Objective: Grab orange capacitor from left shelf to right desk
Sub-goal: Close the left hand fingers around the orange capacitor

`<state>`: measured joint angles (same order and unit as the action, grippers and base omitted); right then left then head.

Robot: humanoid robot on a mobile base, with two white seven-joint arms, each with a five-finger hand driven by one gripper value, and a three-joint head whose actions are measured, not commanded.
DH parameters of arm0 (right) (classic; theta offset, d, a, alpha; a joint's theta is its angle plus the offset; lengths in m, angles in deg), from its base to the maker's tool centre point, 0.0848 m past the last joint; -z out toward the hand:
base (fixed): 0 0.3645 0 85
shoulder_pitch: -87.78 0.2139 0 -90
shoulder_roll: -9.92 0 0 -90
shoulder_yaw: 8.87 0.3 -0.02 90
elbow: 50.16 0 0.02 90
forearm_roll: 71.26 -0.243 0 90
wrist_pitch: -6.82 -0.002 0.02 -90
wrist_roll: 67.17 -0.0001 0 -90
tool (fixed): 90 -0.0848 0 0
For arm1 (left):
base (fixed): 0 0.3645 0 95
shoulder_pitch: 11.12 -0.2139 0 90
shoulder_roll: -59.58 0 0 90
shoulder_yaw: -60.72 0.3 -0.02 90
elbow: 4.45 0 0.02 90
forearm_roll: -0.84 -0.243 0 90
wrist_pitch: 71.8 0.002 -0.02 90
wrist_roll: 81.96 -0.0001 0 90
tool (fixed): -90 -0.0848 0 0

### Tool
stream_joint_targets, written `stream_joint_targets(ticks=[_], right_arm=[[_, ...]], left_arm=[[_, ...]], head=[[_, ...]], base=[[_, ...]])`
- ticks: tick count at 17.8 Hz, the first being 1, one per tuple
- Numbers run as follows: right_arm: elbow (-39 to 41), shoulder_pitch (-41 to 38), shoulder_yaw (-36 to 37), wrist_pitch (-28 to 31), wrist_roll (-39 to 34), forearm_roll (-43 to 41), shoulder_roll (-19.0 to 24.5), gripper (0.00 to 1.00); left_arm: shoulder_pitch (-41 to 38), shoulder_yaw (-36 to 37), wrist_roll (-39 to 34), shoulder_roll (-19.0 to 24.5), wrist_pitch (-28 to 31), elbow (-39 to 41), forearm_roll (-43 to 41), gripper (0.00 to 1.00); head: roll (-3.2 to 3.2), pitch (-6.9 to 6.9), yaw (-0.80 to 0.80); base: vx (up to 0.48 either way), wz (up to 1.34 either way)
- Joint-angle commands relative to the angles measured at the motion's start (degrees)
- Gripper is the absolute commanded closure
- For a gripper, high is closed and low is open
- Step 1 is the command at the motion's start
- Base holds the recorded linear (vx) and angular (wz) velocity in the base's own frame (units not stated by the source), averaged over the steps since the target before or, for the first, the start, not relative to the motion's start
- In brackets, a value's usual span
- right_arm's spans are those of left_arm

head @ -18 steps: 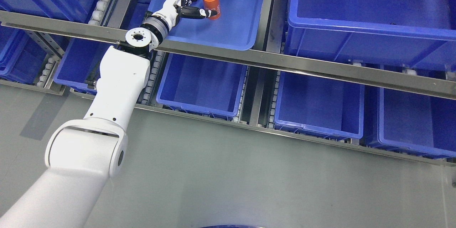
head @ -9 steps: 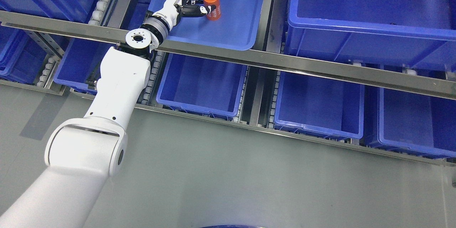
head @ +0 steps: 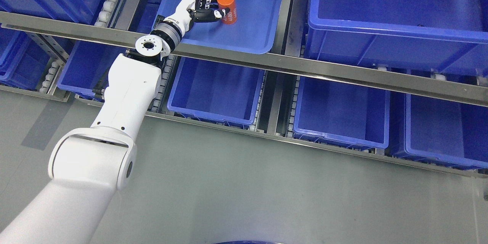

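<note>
One left hand [head: 206, 3] is at work, fingers closing around the orange capacitor [head: 227, 7] standing in the blue tray [head: 248, 34] on the upper shelf. Grasping is still under way; next the fingers close further on the can.

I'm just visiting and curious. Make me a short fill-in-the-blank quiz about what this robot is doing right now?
1. The left hand is closing around an ____ can.
2. The can stands in a shallow blue ____.
3. The bins on the lower shelf are colored ____.

Missing words: orange; tray; blue
</note>
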<state>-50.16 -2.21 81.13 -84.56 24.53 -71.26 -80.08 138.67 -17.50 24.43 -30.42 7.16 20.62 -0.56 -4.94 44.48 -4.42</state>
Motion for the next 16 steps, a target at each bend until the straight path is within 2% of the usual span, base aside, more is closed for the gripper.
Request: stream_joint_targets(ticks=[1,6,8,12,14,16], right_arm=[[1.0,-1.14,0.7,0.06,-0.03,0.18,-1.0,0.0],[1.0,-1.14,0.7,0.06,-0.03,0.18,-1.0,0.0],[1.0,-1.14,0.7,-0.03,-0.03,0.18,-1.0,0.0],[1.0,-1.14,0.7,0.06,-0.03,0.18,-1.0,0.0],[1.0,-1.14,0.7,0.06,-0.03,0.18,-1.0,0.0],[1.0,-1.14,0.7,0.06,-0.03,0.18,-1.0,0.0]], left_arm=[[-0.11,2.44,0.04,1.0,0.15,-1.52,-0.89,0.43],[-0.02,4.21,-0.23,1.0,0.58,-2.04,-0.89,0.43],[0.06,4.3,-0.14,1.0,0.59,-2.83,-0.89,0.47],[0.06,3.86,-0.4,1.0,-0.03,-3.28,-0.19,0.74],[0.06,3.77,-0.49,1.0,-0.29,-3.28,-0.19,0.8],[0.06,2.29,-1.36,1.0,-0.64,-3.28,-0.1,0.9]], head=[[0.0,0.0,0.0],[0.0,0.0,0.0],[0.0,0.0,0.0],[0.0,0.0,0.0],[0.0,0.0,0.0],[0.0,0.0,0.0]], base=[[0.0,0.0],[0.0,0.0],[0.0,0.0],[0.0,0.0],[0.0,0.0],[0.0,0.0]])
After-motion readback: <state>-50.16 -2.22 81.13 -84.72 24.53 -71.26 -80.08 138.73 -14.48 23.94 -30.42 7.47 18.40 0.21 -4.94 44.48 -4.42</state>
